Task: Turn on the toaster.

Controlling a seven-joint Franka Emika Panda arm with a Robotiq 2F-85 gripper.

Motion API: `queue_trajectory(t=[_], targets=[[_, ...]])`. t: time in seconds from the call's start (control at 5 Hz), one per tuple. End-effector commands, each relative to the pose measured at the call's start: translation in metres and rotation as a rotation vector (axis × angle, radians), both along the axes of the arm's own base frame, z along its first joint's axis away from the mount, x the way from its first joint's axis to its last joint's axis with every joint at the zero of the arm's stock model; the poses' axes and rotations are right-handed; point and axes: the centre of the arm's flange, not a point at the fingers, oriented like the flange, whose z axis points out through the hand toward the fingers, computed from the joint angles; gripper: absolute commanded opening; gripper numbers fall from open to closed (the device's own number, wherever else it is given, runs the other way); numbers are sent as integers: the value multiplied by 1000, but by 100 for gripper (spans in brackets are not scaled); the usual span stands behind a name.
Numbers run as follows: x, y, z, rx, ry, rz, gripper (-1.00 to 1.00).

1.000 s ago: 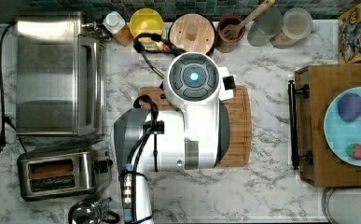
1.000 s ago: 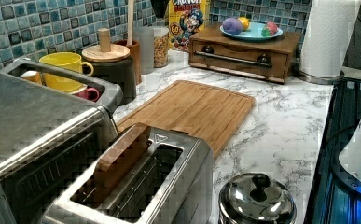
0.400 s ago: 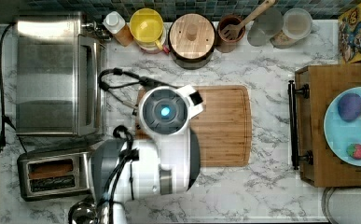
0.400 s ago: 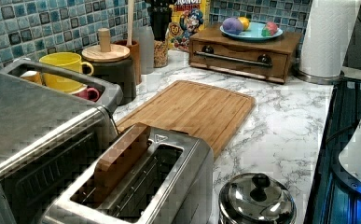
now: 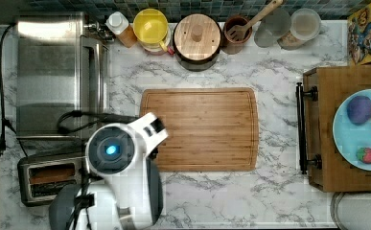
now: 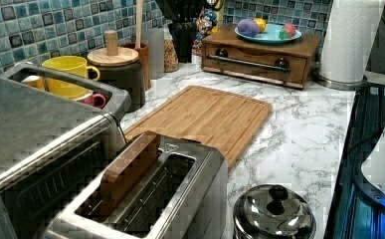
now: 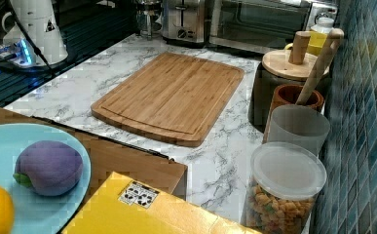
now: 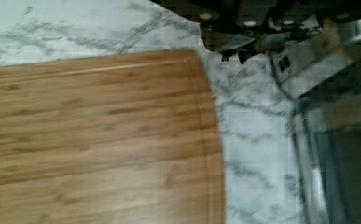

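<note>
The shiny steel toaster (image 5: 46,178) sits at the top view's lower left, just below the big toaster oven (image 5: 58,74), and its long slots run left to right in the top view with a brown slice in one. The white arm (image 5: 121,167) has moved left off the smooth bamboo cutting board (image 5: 200,129) and now hangs beside the toaster. The gripper (image 8: 232,44) is over the marble counter (image 5: 221,196) near the board's corner, and I cannot tell if its fingers are open.
</note>
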Motion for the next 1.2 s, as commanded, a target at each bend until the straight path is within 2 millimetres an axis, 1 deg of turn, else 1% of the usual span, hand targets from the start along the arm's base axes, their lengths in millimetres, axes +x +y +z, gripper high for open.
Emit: queue_trajectory(t=[0.2,0.4,0.6,0.8,1.0,1.2], targets=[[-49,57,-6,41,-12,252,-100],[-51,62,-26,22,27,282,-100],[-48,68,-44,3,50,309,-100],[-51,78,-58,4,67,354,-100],[-55,79,-57,68,40,371,-100],[-64,63,-43,192,-70,351,-100]])
